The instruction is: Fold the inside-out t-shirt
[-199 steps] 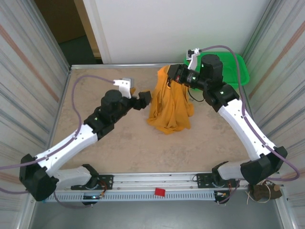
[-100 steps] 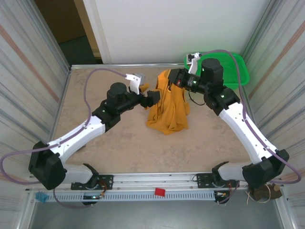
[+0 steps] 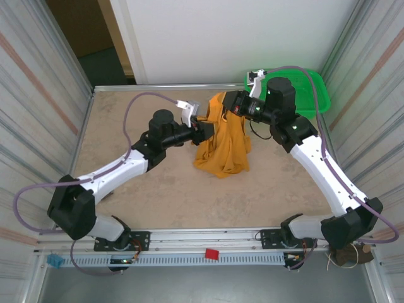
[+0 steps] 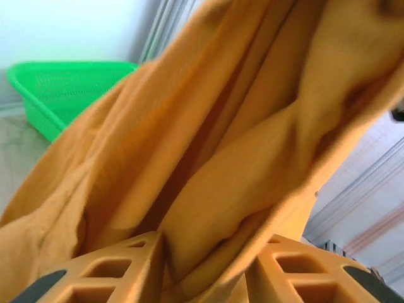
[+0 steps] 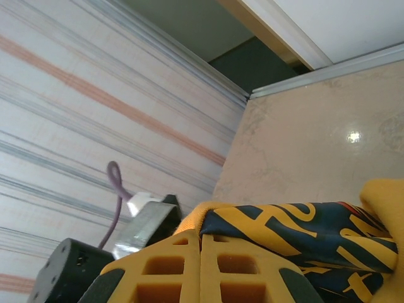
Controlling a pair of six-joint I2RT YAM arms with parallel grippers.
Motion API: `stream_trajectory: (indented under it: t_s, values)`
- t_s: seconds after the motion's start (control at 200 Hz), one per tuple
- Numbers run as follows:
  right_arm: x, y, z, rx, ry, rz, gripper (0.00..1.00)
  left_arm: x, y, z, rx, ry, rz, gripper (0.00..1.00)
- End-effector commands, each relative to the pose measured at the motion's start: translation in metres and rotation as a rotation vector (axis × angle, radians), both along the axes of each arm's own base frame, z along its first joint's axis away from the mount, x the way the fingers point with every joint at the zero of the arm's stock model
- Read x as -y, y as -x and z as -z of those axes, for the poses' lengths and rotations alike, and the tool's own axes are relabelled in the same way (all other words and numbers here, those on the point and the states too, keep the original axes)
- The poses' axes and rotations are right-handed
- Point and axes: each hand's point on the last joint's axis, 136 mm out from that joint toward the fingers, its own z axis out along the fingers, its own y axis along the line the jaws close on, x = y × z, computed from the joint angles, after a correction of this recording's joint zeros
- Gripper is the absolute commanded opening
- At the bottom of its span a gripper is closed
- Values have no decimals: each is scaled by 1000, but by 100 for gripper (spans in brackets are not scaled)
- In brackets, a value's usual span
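Tan table (image 3: 158,189): t-shirt (image 3: 227,145) is hung, long axis vertical, from clamped right gripper (image 3: 226,105); left gripper (image 3: 205,129) straddles its left edge, grip undetermined.

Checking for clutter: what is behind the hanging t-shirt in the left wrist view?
A green basket stands behind the t-shirt; the cloth covers part of it and whatever lies beyond.

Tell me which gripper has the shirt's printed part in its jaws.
The right gripper: shut on the t-shirt's dark lettered print. The left gripper has plain orange cloth between its fingers.
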Motion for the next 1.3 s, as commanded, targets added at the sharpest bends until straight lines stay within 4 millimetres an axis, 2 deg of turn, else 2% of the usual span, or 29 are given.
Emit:
stream_trajectory:
  t_s: [0.0, 0.025, 0.08, 0.13, 0.21, 0.286, 0.306, 0.361, 0.386, 0.396, 0.436, 0.536, 0.596, 0.651, 0.746, 0.832, 0.912, 1.082, 1.162, 1.242, 1.268, 1.298]
  values:
    - [5, -1, -17, 45, -41, 21, 0, 10, 3, -20, 6, 25, 61, 50]
    - [5, -1, -17, 47, -43, 21, 0, 11, 3, -21, 11, 19, 68, 45]
    - [7, -2, -17, 48, -41, 28, 0, 12, 2, -25, 14, 13, 72, 17]
    - [10, -2, -16, 49, -36, 40, 0, 9, 0, -32, 23, 7, 53, 0]
    - [19, -4, -10, 46, -14, 74, 0, -5, -4, -54, 52, 16, -17, 0]
    - [29, -6, 2, 38, 25, 110, 0, -21, -7, -97, 94, 70, -65, 0]
    - [32, -6, 7, 37, 44, 121, 8, -25, -7, -110, 102, 80, -72, 0]
    - [43, -7, 25, 28, 102, 171, 42, -34, -5, -151, 143, 97, -69, 0]
    - [49, -6, 32, 27, 122, 195, 53, -37, -3, -170, 163, 99, -65, 0]
    - [51, -6, 36, 25, 130, 206, 56, -37, -4, -171, 160, 91, -65, 0]
    - [63, -5, 51, 15, 158, 253, 65, -41, 2, -205, 206, 104, -38, 0]
    - [82, -1, 85, -18, 185, 316, 71, -48, 9, -260, 265, 137, 11, 0]
    - [84, 3, 100, -19, 175, 310, 72, -50, 12, -281, 275, 155, 63, 0]
    - [77, 6, 104, 11, 141, 267, 73, -54, 11, -294, 269, 177, 116, 0]
    - [61, 11, 105, 61, 85, 184, 76, -62, 4, -301, 237, 216, 151, 0]
    - [52, 13, 98, 107, 75, 137, 79, -64, 1, -297, 218, 219, 155, 0]
    - [45, 14, 89, 147, 65, 105, 84, -63, 0, -290, 198, 219, 160, 0]
    - [21, 10, 80, 174, 40, 23, 85, -59, -8, -263, 129, 204, 143, 0]
    - [2, 5, 95, 139, 51, -8, 85, -58, -14, -255, 106, 201, 137, 0]
    - [-13, 1, 123, 95, 89, -20, 83, -58, -17, -255, 103, 200, 130, 0]
    - [-16, 0, 135, 80, 110, -19, 80, -58, -18, -256, 103, 200, 127, 0]
    - [-17, -2, 150, 55, 128, -16, 70, -59, -18, -260, 107, 201, 126, 0]
